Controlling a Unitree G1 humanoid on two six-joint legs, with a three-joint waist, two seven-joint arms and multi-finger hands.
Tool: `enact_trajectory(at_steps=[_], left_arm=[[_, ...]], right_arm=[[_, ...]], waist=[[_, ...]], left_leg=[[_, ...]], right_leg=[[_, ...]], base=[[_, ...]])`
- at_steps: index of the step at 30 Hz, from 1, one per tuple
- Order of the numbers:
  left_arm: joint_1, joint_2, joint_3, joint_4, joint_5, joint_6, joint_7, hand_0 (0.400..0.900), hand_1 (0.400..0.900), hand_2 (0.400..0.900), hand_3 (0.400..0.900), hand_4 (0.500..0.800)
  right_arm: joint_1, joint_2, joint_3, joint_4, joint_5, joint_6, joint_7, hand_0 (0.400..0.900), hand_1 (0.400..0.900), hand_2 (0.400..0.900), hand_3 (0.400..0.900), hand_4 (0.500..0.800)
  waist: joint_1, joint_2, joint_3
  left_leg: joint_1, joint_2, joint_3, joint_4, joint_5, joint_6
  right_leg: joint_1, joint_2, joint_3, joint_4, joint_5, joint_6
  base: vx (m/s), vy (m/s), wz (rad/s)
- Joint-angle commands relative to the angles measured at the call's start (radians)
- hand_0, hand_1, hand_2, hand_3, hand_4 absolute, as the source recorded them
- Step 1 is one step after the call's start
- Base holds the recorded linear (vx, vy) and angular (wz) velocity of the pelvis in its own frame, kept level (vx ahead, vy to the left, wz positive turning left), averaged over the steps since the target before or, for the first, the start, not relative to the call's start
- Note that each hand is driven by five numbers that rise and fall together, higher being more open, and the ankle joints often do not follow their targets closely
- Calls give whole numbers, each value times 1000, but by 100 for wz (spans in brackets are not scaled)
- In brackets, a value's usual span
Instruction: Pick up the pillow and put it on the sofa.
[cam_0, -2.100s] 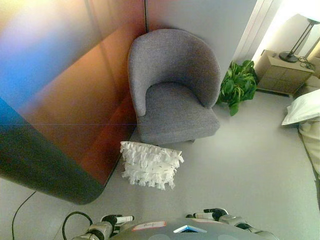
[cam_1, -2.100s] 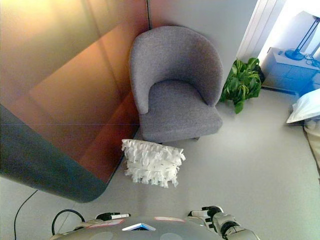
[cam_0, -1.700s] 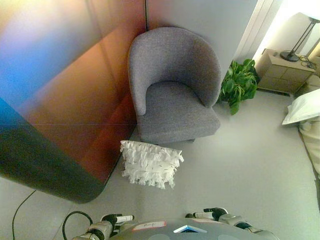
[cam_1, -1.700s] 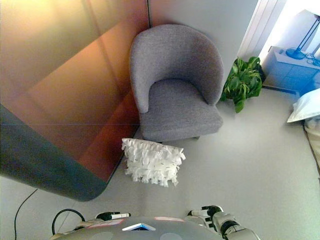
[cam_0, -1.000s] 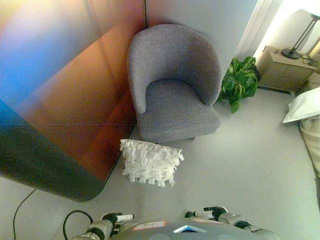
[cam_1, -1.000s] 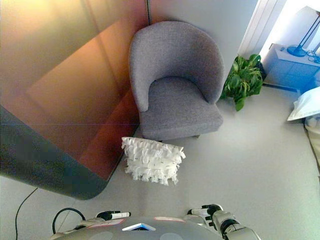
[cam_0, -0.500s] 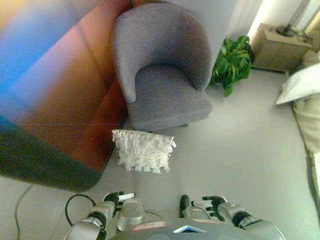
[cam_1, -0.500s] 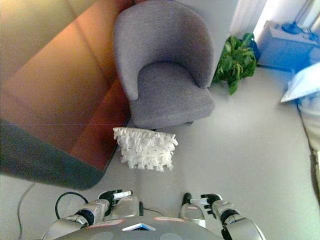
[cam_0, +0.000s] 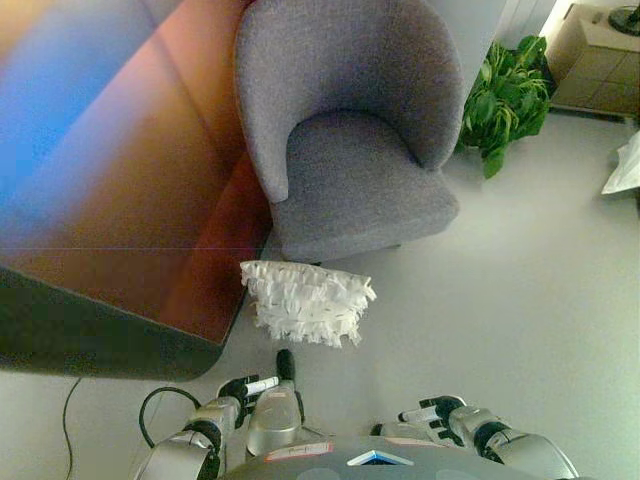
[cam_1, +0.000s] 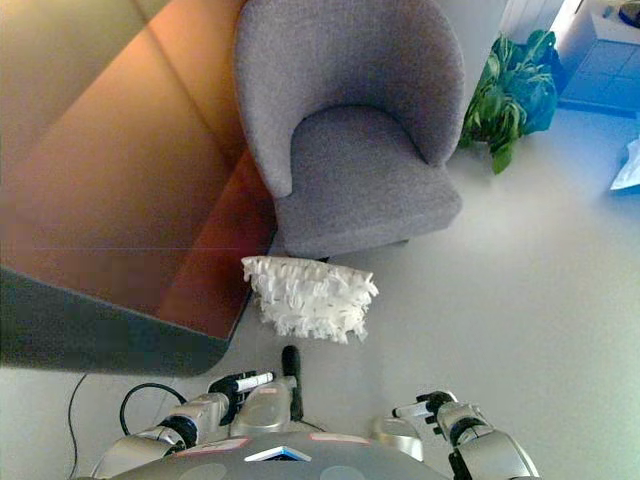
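While both views give us nearly the same scene, with the corner of a pale nightstand (cam_0: 605, 55) at the top right, beyond the plant (cam_0: 505, 95), in the right eye view that corner is tinted blue. The pillow (cam_0: 308, 302) lies on the floor (cam_0: 520, 300), touching the front base of the sofa (cam_0: 350, 140) and just beside the brown wall panel (cam_0: 130, 180). It is white, roughly rectangular, and covered in rows of shaggy, ragged fringe. Our sofa is a one-seat tub chair in grey woven cloth, with a rounded back that curves round into low arms and a flat cushion. Its seat holds nothing. The floor is smooth and pale grey; the plant has broad glossy green leaves.

Our left hand (cam_0: 243, 390) and right hand (cam_0: 440, 415) hang low at the bottom edge, well short of the pillow. Both have their fingers spread open and grip nothing.
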Motion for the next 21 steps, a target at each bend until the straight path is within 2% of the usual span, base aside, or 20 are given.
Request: enact_trajectory(at_steps=[1, 2, 3, 5, 7, 8, 9, 12, 13, 14, 15, 16, 18, 21], left_arm=[[74, 23, -68, 58, 31, 70, -5, 900, 900, 900, 900, 800], [62, 29, -83, 64, 38, 78, -4, 900, 900, 900, 900, 800], [55, 32, -90, 64, 41, 86, -1, 900, 900, 900, 900, 800], [39, 39, -103, 69, 38, 97, 0, 900, 900, 900, 900, 800], [9, 43, -120, 66, 25, 123, 16, 900, 900, 900, 900, 800], [-5, 44, -127, 64, 19, 128, 23, 900, 900, 900, 900, 800], [-25, 42, -136, 60, 14, 138, 33, 900, 900, 900, 900, 800], [-84, 36, -150, 44, -4, 133, 55, 900, 900, 900, 900, 800], [-106, 37, -156, 41, -11, 118, 59, 900, 900, 900, 900, 800], [-117, 41, -162, 37, -22, 107, 63, 900, 900, 900, 900, 800], [-117, 41, -161, 32, -25, 105, 66, 900, 900, 900, 900, 800], [-112, 34, -161, 14, -26, 101, 72, 900, 900, 900, 900, 800], [-114, 40, -164, 0, -33, 89, 74, 900, 900, 900, 900, 800], [-108, 50, -186, -15, -30, 100, 78, 900, 900, 900, 900, 800]], right_arm=[[57, -15, 0, -18, 6, -7, -32, 900, 900, 900, 900, 800], [61, -14, -3, -29, 10, -28, -46, 900, 900, 900, 900, 800], [62, -15, -3, -37, 5, -42, -57, 900, 900, 900, 900, 800], [62, -18, 14, -49, -16, -81, -70, 900, 900, 900, 900, 800], [47, -22, 43, -64, -62, -103, -89, 900, 900, 900, 900, 800], [35, -23, 55, -68, -72, -107, -100, 900, 900, 900, 900, 800], [10, -24, 75, -73, -87, -99, -129, 900, 900, 900, 900, 800], [-87, -26, 125, -85, -109, -89, -233, 900, 900, 900, 900, 800], [-137, -21, 142, -93, -115, -71, -288, 900, 900, 900, 900, 800], [-174, -21, 153, -103, -118, -59, -320, 900, 900, 900, 900, 800], [-187, -21, 158, -109, -130, -56, -332, 900, 900, 900, 900, 800], [-213, -25, 182, -148, -160, -30, -371, 900, 900, 900, 900, 800], [-240, -44, 199, -176, -189, -34, -376, 900, 900, 900, 900, 800], [-248, -66, 212, -197, -197, -50, -399, 900, 900, 900, 900, 800]], waist=[[53, -9, -90], [41, -5, -99], [30, 0, -101], [8, 6, -98], [-7, 7, -89], [-13, 7, -82], [-21, 0, -68], [-27, -23, -4], [-25, -30, 31], [-17, -35, 48], [-12, -34, 53], [6, -32, 66], [15, -31, 84], [34, -34, 96]], left_leg=[[-166, -25, -38, 210, -121, 75], [-132, -47, -49, 191, -139, 98], [-103, -56, -53, 178, -151, 111], [-54, -67, -61, 165, -171, 125], [-21, -73, -66, 164, -182, 121], [-12, -76, -76, 165, -190, 119], [-5, -87, -89, 172, -205, 117], [-53, -106, -113, 250, -274, 101], [-87, -105, -117, 297, -303, 93], [-149, -87, -106, 389, -333, 90], [-167, -80, -107, 412, -335, 88], [-224, -59, -127, 472, -334, 81], [-266, -20, -126, 528, -341, 66], [-305, 2, -153, 579, -355, 53]], right_leg=[[54, -183, -61, 288, 236, 40], [-16, -195, -32, 408, 297, 38], [-87, -200, -15, 492, 320, 28], [-197, -192, -4, 545, 300, 1], [-277, -170, -31, 460, 247, -20], [-320, -163, -41, 413, 244, -21], [-373, -159, -45, 327, 270, -14], [-526, -206, -36, 185, 395, 25], [-576, -228, -35, 174, 436, 39], [-562, -233, -47, 183, 389, 32], [-555, -237, -53, 187, 377, 30], [-536, -246, -61, 218, 347, 28], [-544, -253, -68, 262, 319, 32], [-542, -262, -79, 308, 284, 39]], base=[[383, 267, 48], [325, 236, 50], [314, 221, 47], [279, 82, 29], [221, -125, 20], [110, -266, 25], [11, -289, 33], [-145, -301, 35], [-258, -306, 34], [-210, -220, 21], [-109, -194, 13], [-31, -178, 16], [19, -199, 27], [96, -184, 38]])
